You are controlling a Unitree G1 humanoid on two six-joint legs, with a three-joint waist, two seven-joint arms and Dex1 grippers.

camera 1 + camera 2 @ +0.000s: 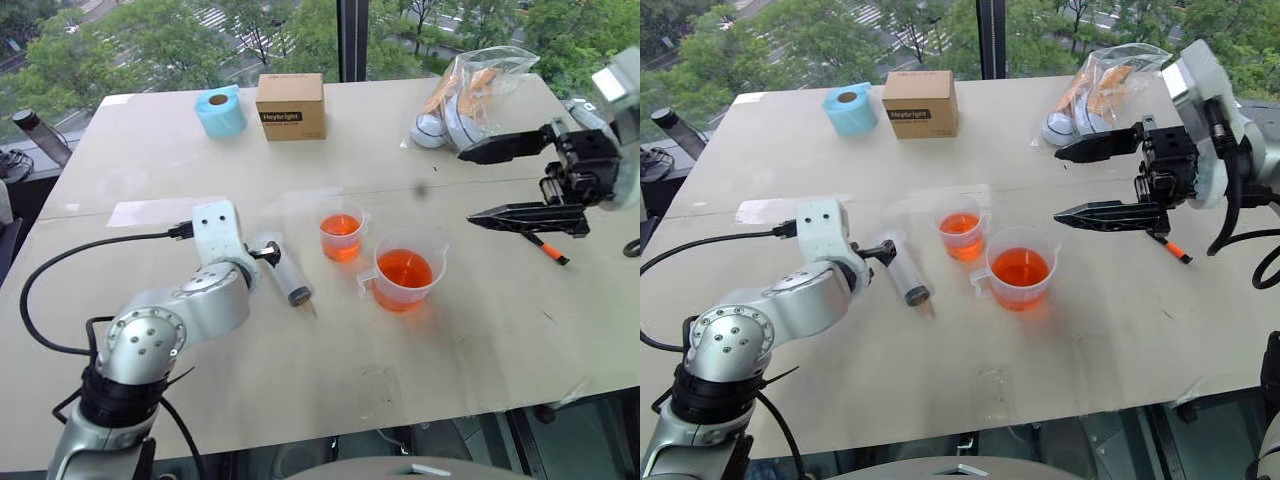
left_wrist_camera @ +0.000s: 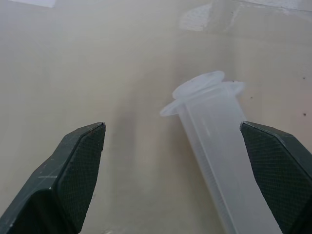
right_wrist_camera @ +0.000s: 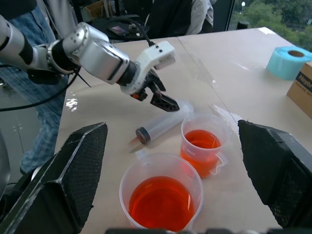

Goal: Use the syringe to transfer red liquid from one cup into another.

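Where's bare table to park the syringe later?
Bare table: the near strip in front of both cups, and the stretch between the tape roll and syringe. Crowded: syringe to small cup to big cup.

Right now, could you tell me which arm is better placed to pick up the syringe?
Left. Its open gripper already brackets the syringe lying on the table, while the right gripper hangs open beyond the cups.

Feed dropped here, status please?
Left end effector open at syringe, not gripping. Right end effector open, raised. Both cups hold red liquid. Nothing blocking.
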